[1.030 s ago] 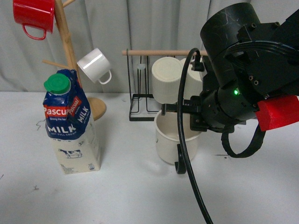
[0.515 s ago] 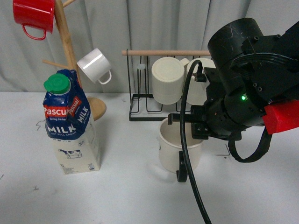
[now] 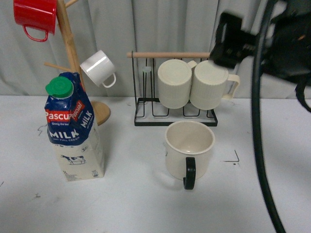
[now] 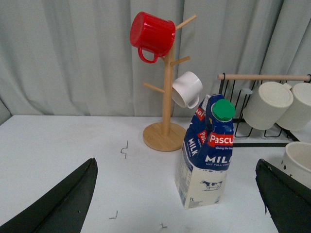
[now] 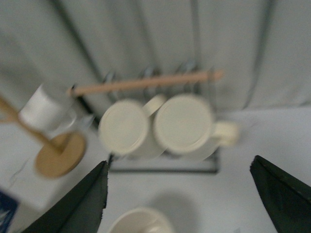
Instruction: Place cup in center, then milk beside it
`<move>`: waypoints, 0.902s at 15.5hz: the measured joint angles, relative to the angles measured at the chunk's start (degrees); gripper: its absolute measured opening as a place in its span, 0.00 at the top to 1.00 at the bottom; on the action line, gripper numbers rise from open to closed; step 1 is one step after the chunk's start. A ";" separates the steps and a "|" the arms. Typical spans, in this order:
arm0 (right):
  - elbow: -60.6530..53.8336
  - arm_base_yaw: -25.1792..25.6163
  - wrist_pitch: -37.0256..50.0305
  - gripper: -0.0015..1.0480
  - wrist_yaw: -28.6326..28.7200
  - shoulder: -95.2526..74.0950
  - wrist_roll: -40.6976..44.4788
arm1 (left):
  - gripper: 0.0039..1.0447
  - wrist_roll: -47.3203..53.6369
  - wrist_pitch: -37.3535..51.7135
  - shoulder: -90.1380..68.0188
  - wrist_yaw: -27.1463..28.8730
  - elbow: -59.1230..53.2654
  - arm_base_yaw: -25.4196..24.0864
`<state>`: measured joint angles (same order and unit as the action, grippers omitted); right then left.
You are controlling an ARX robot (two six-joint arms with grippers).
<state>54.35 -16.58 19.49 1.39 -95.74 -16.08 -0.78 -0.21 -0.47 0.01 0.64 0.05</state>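
The cup (image 3: 189,150), cream with a black handle turned toward me, stands upright on the white table with nothing holding it. A black corner mark (image 3: 235,157) of the center lies just to its right. The milk (image 3: 73,128) stands upright well to the cup's left. My right arm (image 3: 272,39) is raised high, above and to the right of the cup. The right wrist view is blurred; my right gripper (image 5: 180,162) is open and empty, with the cup's rim (image 5: 141,221) below it. My left gripper (image 4: 175,165) is open, facing the milk (image 4: 206,155) from a distance.
A black wire rack (image 3: 175,114) with two ribbed cream mugs (image 3: 194,82) stands right behind the cup. A wooden mug tree (image 3: 70,53) behind the milk carries a red mug (image 3: 35,15) and a small white mug (image 3: 98,68). A black cable (image 3: 257,145) hangs at the right.
My right arm has let go of the cup and risen up and to the right. The cup stays on the table, now fully in view. The milk has not moved.
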 joint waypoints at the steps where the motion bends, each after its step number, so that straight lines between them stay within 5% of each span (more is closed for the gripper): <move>1: -7.08 0.72 12.55 0.21 -8.04 4.92 4.76 | 0.06 0.00 0.04 0.00 -0.02 0.00 0.00; 2: -14.93 2.56 19.71 0.31 -12.07 11.58 9.29 | 0.06 0.00 0.02 0.00 0.02 0.00 0.00; 4: -27.85 8.55 20.09 0.54 -11.21 29.07 13.70 | 0.06 0.00 0.00 0.00 0.00 0.00 0.00; 8: -40.00 10.84 21.07 0.99 -7.08 39.52 15.93 | 0.06 -0.02 0.00 0.00 0.02 0.00 0.00; 14: -47.47 16.94 17.86 0.98 -1.77 50.84 15.93 | 0.06 0.00 0.00 0.00 0.02 0.00 0.00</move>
<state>6.87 0.36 37.34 -0.38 -44.91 -0.14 -0.78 -0.21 -0.47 0.03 0.64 0.05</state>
